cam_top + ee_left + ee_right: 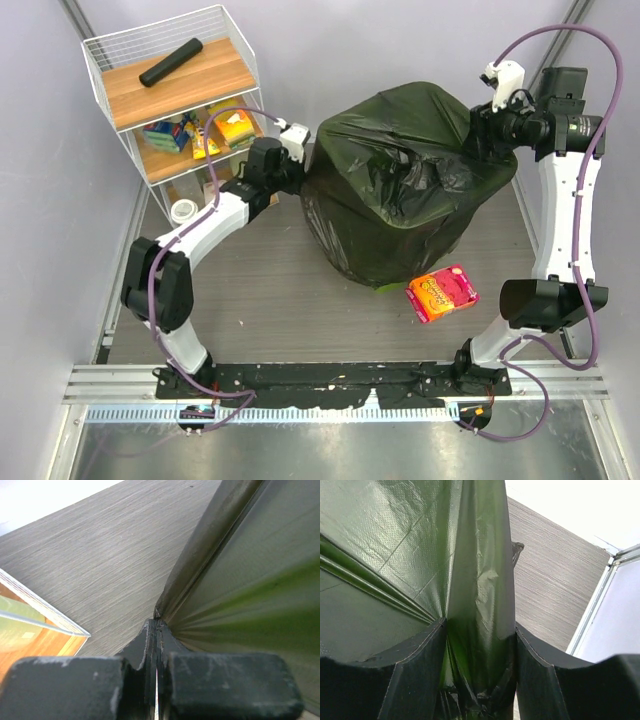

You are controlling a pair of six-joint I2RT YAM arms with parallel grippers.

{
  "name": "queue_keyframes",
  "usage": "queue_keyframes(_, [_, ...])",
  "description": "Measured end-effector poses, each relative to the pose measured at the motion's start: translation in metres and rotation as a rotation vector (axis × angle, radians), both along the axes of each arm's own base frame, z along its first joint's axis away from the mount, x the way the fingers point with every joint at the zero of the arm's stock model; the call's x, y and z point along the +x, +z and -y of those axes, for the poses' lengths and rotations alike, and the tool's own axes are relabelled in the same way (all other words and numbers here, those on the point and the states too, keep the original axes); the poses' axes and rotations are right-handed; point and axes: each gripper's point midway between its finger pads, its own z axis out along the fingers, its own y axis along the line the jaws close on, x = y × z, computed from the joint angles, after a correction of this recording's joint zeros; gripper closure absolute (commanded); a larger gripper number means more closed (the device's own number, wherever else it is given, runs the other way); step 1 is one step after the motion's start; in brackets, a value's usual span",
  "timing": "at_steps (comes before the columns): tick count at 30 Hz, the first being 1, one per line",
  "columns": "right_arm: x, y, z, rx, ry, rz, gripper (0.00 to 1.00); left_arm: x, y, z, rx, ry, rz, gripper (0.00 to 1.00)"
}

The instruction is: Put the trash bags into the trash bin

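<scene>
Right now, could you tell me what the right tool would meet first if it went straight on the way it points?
The crinkled glossy dark green plastic bag: a fold lies between the right tool's open fingers, so it would likely push straight into that film.

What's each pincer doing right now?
Left pincer: closed, pinching the bag.
Right pincer: open around a bag fold.
</scene>
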Motion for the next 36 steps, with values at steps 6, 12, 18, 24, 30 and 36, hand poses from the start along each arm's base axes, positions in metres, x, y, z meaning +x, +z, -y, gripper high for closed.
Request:
queue_keyframes(6, [0.0,-0.001,0.002,-0.008,-0.009,-0.003,0.43,0.007,-0.034,0.004,0.003,0.006,-0.036,1.0])
queue_keyframes(12, [-0.001,0.002,0.004,-0.016,-0.018,0.001,0.42,0.009,-0.046,0.005,0.008,0.006,-0.043,1.0])
queue_keyframes(18, [-0.002,0.006,0.006,-0.029,-0.027,0.009,0.41,0.01,-0.047,0.003,0.034,-0.002,-0.027,1.0])
queue_keyframes(24, [-0.003,0.018,0.006,-0.034,-0.029,0.038,0.35,0.009,-0.05,0.001,0.077,-0.019,-0.016,1.0])
queue_keyframes(30, [-0.006,0.039,0.004,-0.035,-0.021,0.094,0.33,0.005,-0.056,0.002,0.106,-0.025,-0.054,1.0])
queue_keyframes(36, [-0.006,0.039,0.001,-0.025,-0.008,0.095,0.32,-0.002,-0.069,0.006,0.158,-0.031,-0.09,1.0])
